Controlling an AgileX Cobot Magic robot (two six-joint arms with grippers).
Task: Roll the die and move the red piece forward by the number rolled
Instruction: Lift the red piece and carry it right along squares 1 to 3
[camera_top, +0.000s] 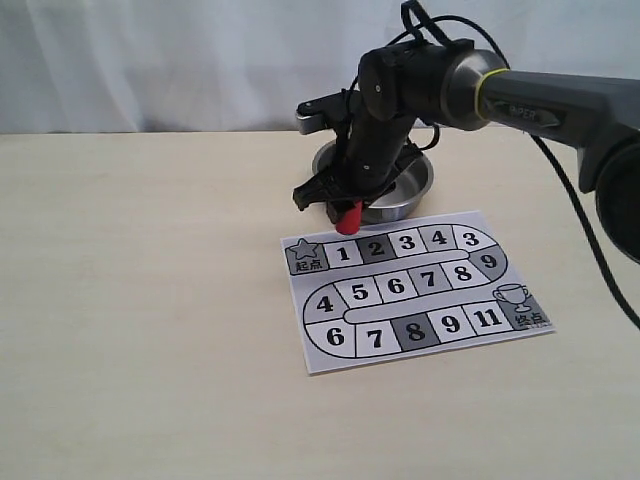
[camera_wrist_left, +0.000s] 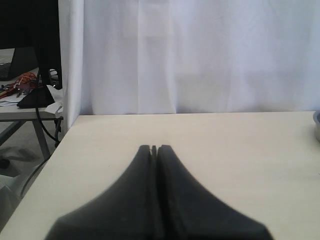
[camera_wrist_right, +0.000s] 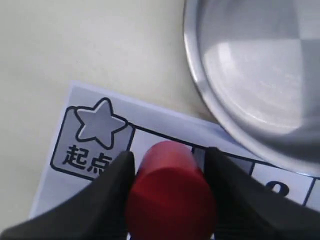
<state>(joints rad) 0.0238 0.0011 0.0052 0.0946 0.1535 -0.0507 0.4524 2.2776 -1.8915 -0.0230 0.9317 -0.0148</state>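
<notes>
bench (camera_top: 140, 300): pale wood-grain top, matt and flat

right arm (camera_top: 540, 105): dark grey shell with a slight gloss, reaching in from the right of the exterior view. It is the only arm over the work.

board (camera_top: 400, 285): thin printed paper sheet lying flat. Numbered squares form a winding track, with the star start square (camera_top: 305, 257) at its far left corner.

steel bowl (camera_top: 428, 172): round, polished and shallow, just behind the board's far edge. The part of its inside that shows holds nothing.

right hand (camera_top: 345, 205): pointing down, black fingers (camera_wrist_right: 115, 190) narrowed onto the red piece (camera_top: 348, 217), one on each side.

red piece: smooth red cylinder, long axis upright, over the square next to the star. Cannot tell whether its base touches the paper.

Key relation: the track's first row runs from the piece toward the right of the exterior view. I judge the advance to be a sideways carry along that row, and the bowl close behind is a clip risk.

left hand (camera_wrist_left: 155, 148): fingertips pressed together with nothing between them, over bare bench well apart from the board.

die: not seen in any view, so the count is unknown
</notes>
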